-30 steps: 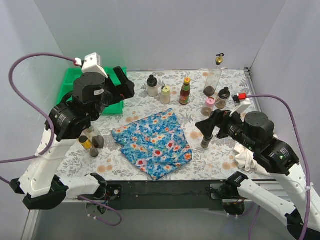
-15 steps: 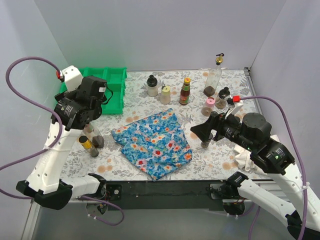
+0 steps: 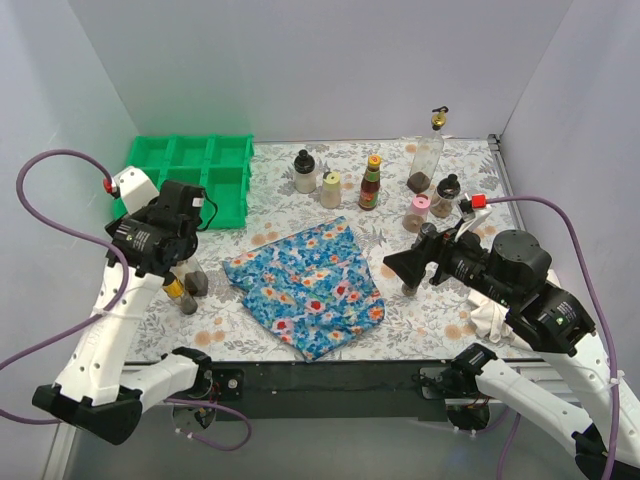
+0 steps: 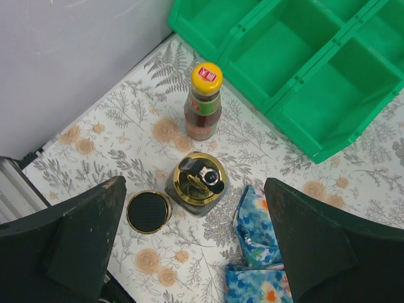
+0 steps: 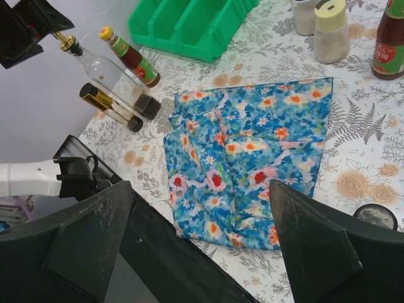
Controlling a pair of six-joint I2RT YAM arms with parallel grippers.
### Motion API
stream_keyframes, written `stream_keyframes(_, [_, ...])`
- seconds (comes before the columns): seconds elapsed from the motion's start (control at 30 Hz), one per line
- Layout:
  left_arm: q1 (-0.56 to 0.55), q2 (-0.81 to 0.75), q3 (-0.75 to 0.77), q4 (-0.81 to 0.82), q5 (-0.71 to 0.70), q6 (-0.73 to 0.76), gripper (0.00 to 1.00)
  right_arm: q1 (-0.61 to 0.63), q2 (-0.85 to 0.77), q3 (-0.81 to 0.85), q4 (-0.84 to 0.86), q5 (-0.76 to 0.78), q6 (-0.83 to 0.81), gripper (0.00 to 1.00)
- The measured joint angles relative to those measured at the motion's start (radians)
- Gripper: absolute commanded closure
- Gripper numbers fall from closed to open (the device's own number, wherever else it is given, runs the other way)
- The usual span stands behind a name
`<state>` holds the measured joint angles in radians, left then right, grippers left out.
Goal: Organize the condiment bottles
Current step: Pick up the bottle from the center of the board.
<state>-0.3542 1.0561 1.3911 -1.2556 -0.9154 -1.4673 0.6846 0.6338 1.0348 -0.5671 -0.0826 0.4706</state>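
The left fingers (image 4: pixel 76 240) are spread wide and empty above a gold-topped glass bottle (image 4: pixel 199 183). It stands with a yellow-capped sauce (image 4: pixel 203 101) and a black-lidded bottle (image 4: pixel 148 211) just left of the blue floral cloth (image 3: pixel 305 285). The right fingers (image 5: pixel 315 246) gape empty at the cloth's right. The other bottles (image 3: pixel 371 183) stand on the counter beyond the cloth. The glass looks slick, top-heavy and breakable, so I'd grip its body below the cap.
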Motion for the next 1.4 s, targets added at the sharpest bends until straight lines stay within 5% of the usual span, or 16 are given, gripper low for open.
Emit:
stream_keyframes(0.27, [0.006,-0.002,-0.146,0.035,0.01,-0.098,0.16,0.0,0.0,0.0,0.002,0.0,-0.003,0.03])
stream_keyframes(0.57, [0.013,-0.044,-0.261,0.127,-0.014,-0.126,0.12,0.0,-0.009,-0.003,0.002,0.0,-0.009,0.03])
stream_keyframes(1.17, [0.025,-0.069,-0.401,0.385,-0.05,0.01,0.31,-0.001,-0.028,-0.018,0.01,0.005,-0.03,0.03])
stream_keyframes(1.3, [0.025,-0.07,-0.404,0.426,-0.051,0.039,0.46,-0.001,-0.027,-0.018,0.011,0.005,-0.03,0.03])
stream_keyframes(1.4, [0.025,-0.086,-0.43,0.475,-0.05,0.084,0.77,-0.001,-0.026,-0.018,0.013,0.005,-0.03,0.03])
